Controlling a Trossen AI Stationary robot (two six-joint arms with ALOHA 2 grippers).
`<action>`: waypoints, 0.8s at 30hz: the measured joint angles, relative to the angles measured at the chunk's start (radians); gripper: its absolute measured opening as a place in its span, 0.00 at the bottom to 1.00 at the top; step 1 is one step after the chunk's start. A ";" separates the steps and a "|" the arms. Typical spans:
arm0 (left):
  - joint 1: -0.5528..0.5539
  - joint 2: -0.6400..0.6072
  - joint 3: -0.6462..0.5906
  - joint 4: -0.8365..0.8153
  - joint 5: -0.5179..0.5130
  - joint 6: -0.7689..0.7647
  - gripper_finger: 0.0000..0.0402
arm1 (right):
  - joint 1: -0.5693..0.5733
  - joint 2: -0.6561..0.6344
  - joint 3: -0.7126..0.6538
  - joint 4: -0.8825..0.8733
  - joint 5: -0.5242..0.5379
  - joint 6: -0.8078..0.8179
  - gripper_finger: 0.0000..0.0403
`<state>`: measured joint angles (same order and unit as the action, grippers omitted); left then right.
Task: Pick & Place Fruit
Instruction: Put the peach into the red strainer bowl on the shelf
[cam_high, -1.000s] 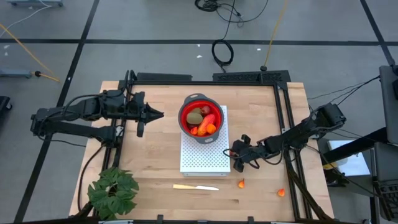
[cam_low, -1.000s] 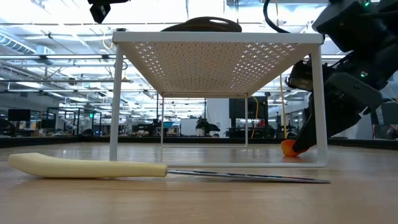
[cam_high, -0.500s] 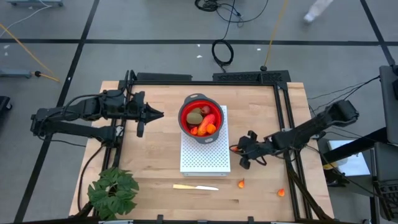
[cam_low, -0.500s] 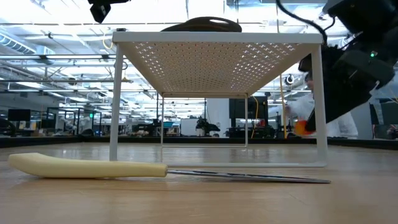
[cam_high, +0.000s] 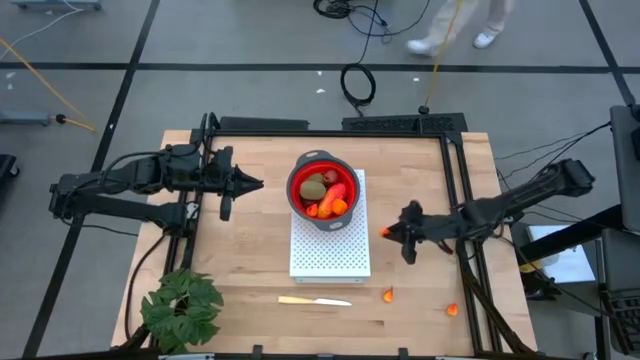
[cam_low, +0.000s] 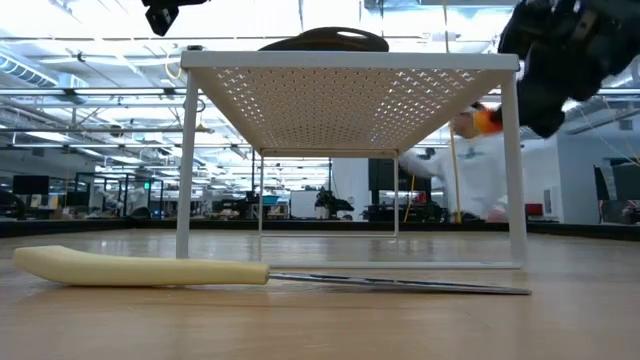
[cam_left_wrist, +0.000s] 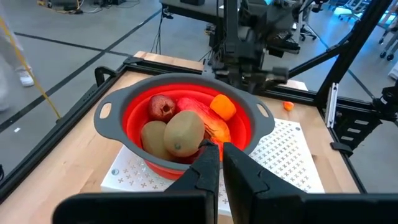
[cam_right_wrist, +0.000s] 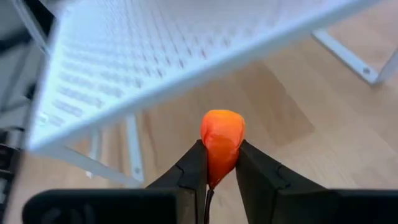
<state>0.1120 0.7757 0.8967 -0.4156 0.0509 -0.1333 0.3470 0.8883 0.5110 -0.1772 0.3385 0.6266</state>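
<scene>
Two of my arms are over the wooden table (cam_high: 250, 250), and only the right one carries anything. My right gripper (cam_high: 388, 232) hangs above the table just off the right edge of the white perforated rack (cam_high: 330, 255), its fingers (cam_right_wrist: 193, 168) clamped on a small orange fruit piece (cam_right_wrist: 222, 143) that sticks out past the tips; from table height that piece (cam_low: 487, 119) shows near the level of the rack's top, beside its right leg, clear of the wood. My left gripper (cam_high: 256, 184) waits to the left of the red bowl (cam_high: 297, 180), level and aimed at it, fingers (cam_left_wrist: 208, 168) pressed together on nothing. That bowl, with its grey rim, sits on the far end of the rack and holds the rest of the gathered fruit: an olive-brown oval (cam_left_wrist: 182, 132), a second brown oval (cam_left_wrist: 154, 138) beside it, a dark red ball (cam_left_wrist: 162, 107), a red-orange oblong (cam_left_wrist: 199, 115) and an orange bit (cam_left_wrist: 222, 106). More orange bits lie loose on the table nearer the front edge, one (cam_high: 388, 295) below the rack's right corner and another (cam_high: 452, 310) farther right. Also on the table are a pale yellow knife (cam_high: 314, 300) lying flat before the rack and a green leafy plant (cam_high: 182, 308) at the front left corner. A person in white (cam_low: 480, 175) stands in the room beyond.
</scene>
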 joint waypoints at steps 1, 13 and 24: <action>0.000 0.000 0.000 0.000 0.000 0.000 0.05 | 0.000 -0.024 0.000 0.001 0.000 0.000 0.15; 0.000 0.000 0.000 0.001 0.000 0.000 0.05 | 0.000 -0.210 0.000 0.174 0.028 -0.047 0.15; 0.000 0.001 0.000 0.001 -0.008 0.024 0.05 | 0.000 -0.225 0.000 0.627 -0.003 -0.140 0.15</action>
<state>0.1120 0.7769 0.8967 -0.4145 0.0431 -0.1091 0.3466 0.6630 0.5110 0.4501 0.3358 0.4864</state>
